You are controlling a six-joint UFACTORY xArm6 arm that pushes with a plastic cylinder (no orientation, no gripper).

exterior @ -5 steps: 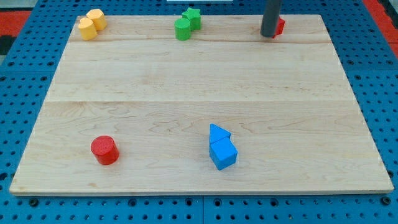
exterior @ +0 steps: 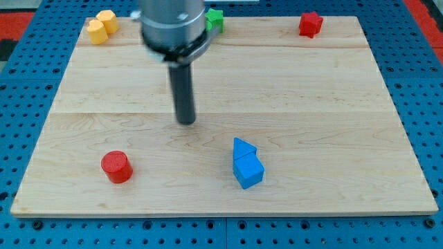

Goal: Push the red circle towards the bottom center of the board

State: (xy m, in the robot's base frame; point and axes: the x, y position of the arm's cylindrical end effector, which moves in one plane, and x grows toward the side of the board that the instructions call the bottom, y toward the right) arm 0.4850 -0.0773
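The red circle [exterior: 116,167] is a short red cylinder near the board's bottom left. My tip [exterior: 185,122] rests on the wood at the board's middle, above and to the right of the red circle and well apart from it. The rod and the arm's grey body rise from there towards the view's top. Two blue blocks [exterior: 246,164] sit touching each other at the bottom centre, to the right of the red circle.
A red star [exterior: 311,24] sits at the top right. Two yellow blocks [exterior: 102,26] sit at the top left. A green block [exterior: 215,19] at the top centre is partly hidden by the arm. The wooden board [exterior: 346,104] lies on a blue pegboard.
My tip has moved from the top right beside the red star to the board's middle, down and left. The red star now shows fully. The arm now hides part of the green blocks.
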